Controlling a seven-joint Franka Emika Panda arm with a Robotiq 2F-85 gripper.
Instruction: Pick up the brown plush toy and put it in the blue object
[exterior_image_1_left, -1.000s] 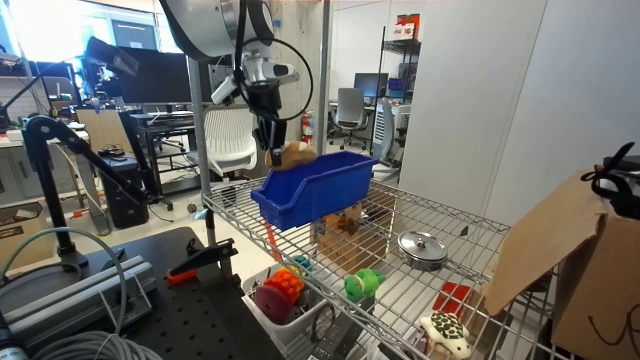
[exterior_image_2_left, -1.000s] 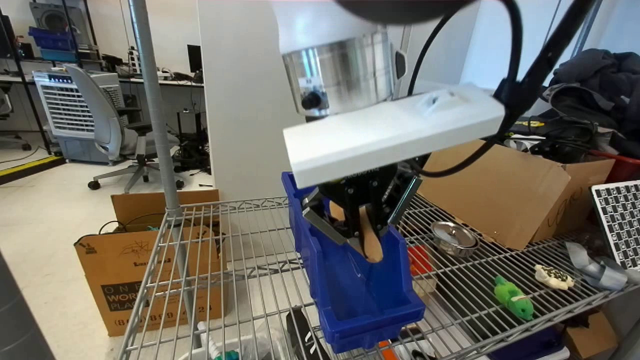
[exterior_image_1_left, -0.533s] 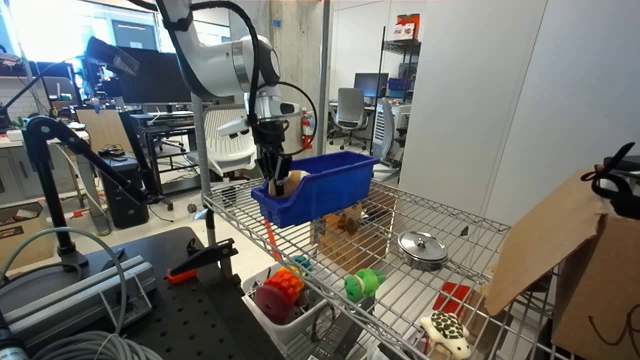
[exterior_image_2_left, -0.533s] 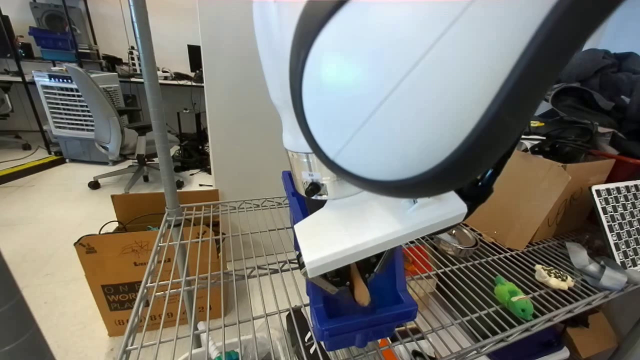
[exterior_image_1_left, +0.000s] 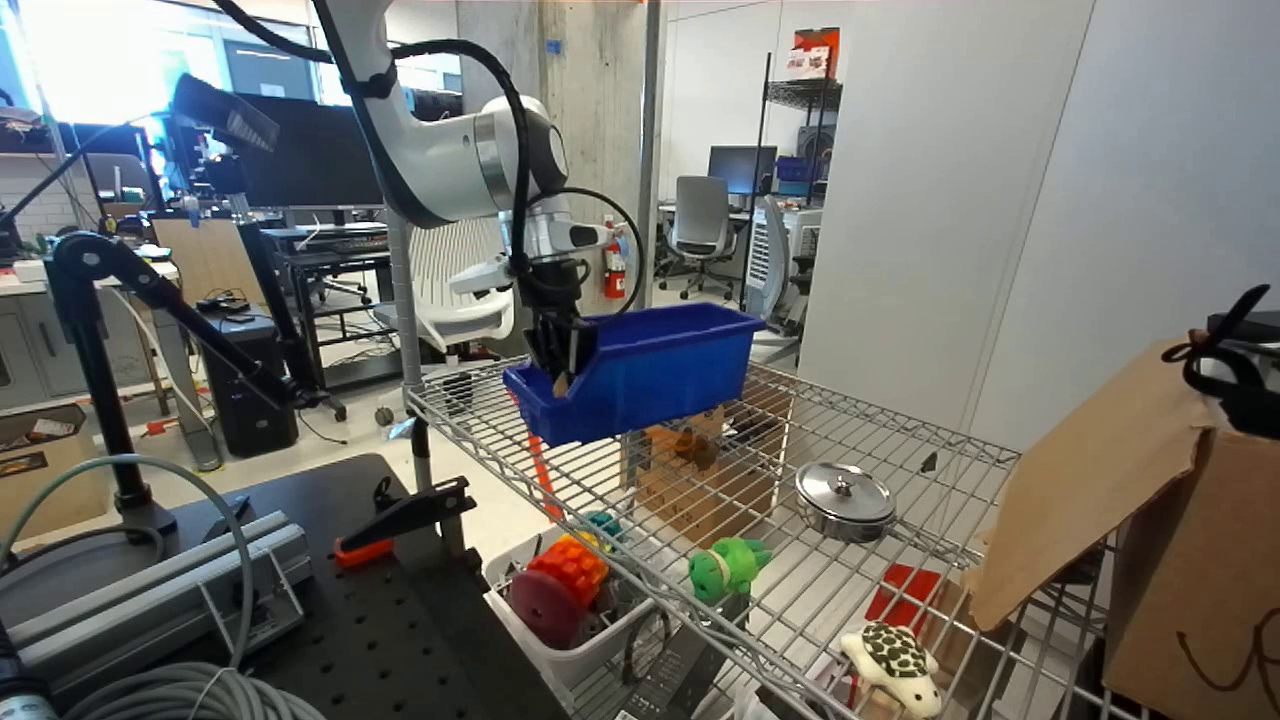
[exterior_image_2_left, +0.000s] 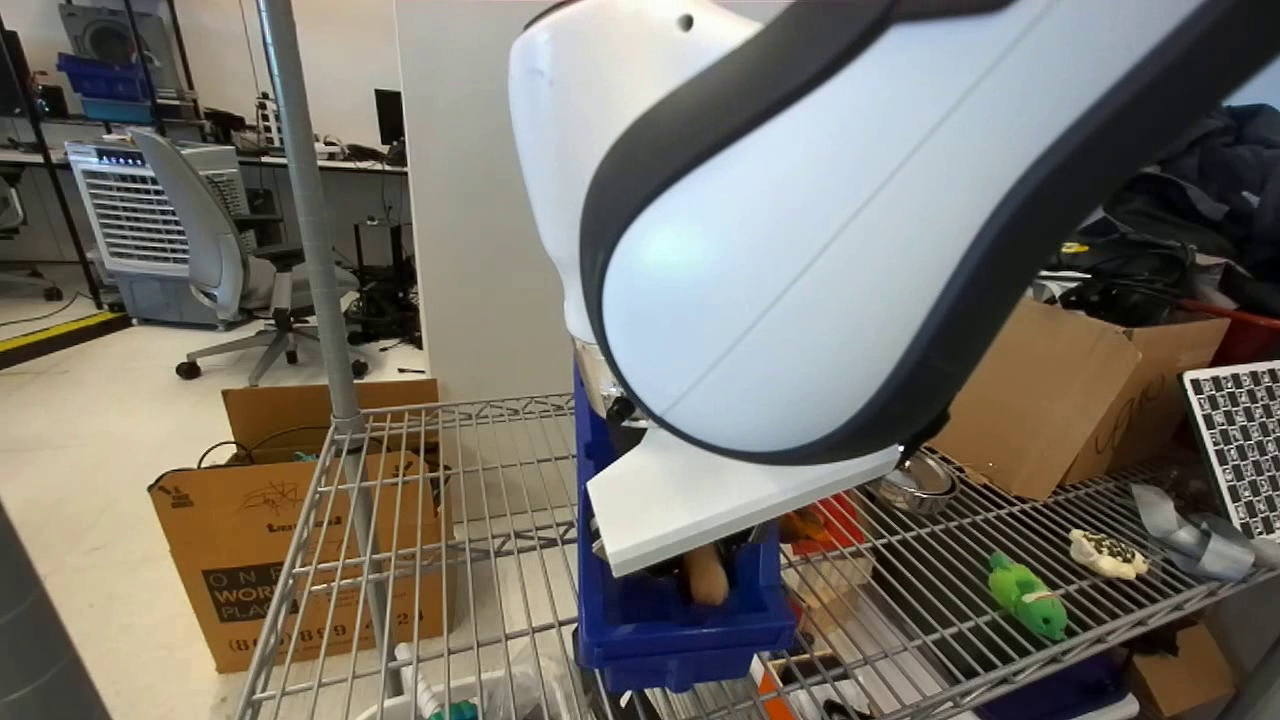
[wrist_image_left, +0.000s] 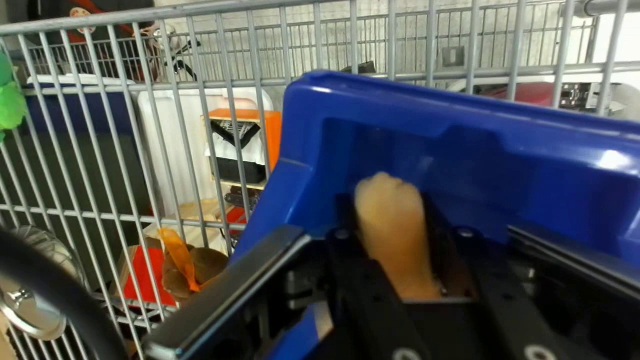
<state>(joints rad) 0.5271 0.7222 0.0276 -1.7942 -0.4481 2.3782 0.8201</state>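
The blue bin (exterior_image_1_left: 670, 385) stands on the wire shelf. Its low front lip (exterior_image_2_left: 690, 645) shows in an exterior view, and its rim (wrist_image_left: 400, 100) crosses the wrist view. My gripper (exterior_image_1_left: 560, 378) points down into the bin's cut-away front end. In the wrist view my gripper (wrist_image_left: 390, 215) has a finger against each side of the brown plush toy (wrist_image_left: 395, 230). The toy is inside the bin, its end sticking out between the fingertips. Only a small part of the toy (exterior_image_2_left: 706, 575) shows in an exterior view; the arm hides most of it. Whether it touches the floor is hidden.
The wire shelf (exterior_image_1_left: 800, 400) bears a lidded steel pot (exterior_image_1_left: 845, 500), a green plush toy (exterior_image_1_left: 728, 570) and a spotted turtle toy (exterior_image_1_left: 890, 660). A cardboard box (exterior_image_1_left: 1150, 540) stands beyond them. A metal post (exterior_image_1_left: 400, 280) rises at the shelf corner near the bin.
My gripper has come down with the brown plush toy from above the bin into its front end. The bin has shifted slightly on the shelf in the last half second.
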